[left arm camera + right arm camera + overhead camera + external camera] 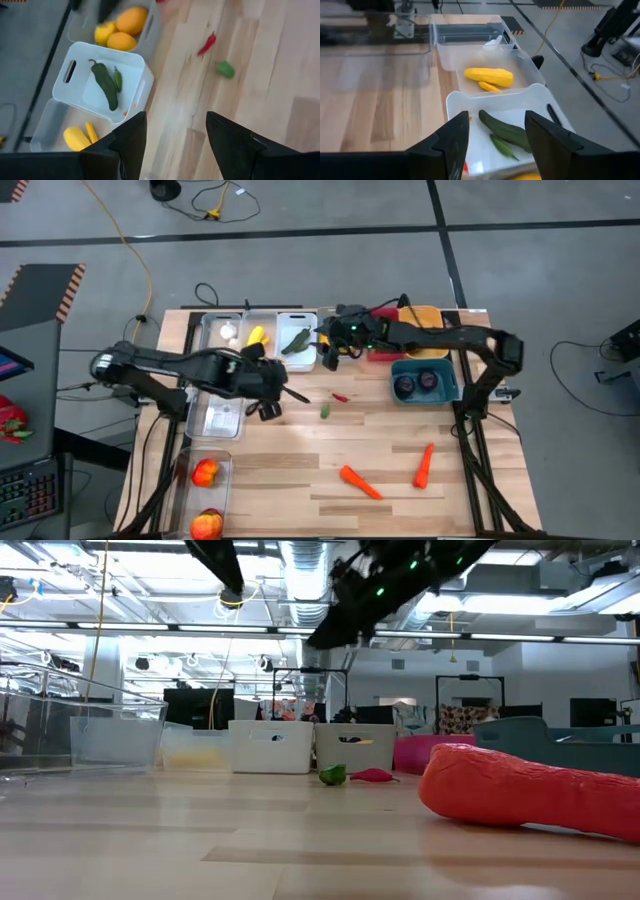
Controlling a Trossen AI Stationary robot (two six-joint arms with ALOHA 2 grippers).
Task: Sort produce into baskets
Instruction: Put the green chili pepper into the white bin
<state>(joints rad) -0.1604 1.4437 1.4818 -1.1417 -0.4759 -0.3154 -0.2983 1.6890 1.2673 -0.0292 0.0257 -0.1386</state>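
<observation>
My left gripper (280,398) (176,135) is open and empty above the table, near the white basket (131,75). That basket holds a large green pepper (105,82) and a small green chili (118,79). My right gripper (326,356) (497,135) is open and empty above the baskets at the far edge, over the white basket (465,100) with the large green pepper. A red chili (341,396) (207,44) and a small green piece (325,411) (225,69) lie loose on the wood. Two orange carrots (360,482) (424,465) lie nearer the front.
Along the far edge stand a clear basket with white garlic (228,332), a clear basket with yellow pieces (258,336) (489,76), a basket with oranges and a lemon (122,30), a red basket (385,352), an orange-yellow one (428,315) and a teal one (447,385) with purple rounds. A clear basket with red-orange fruit (205,473) stands at the front left.
</observation>
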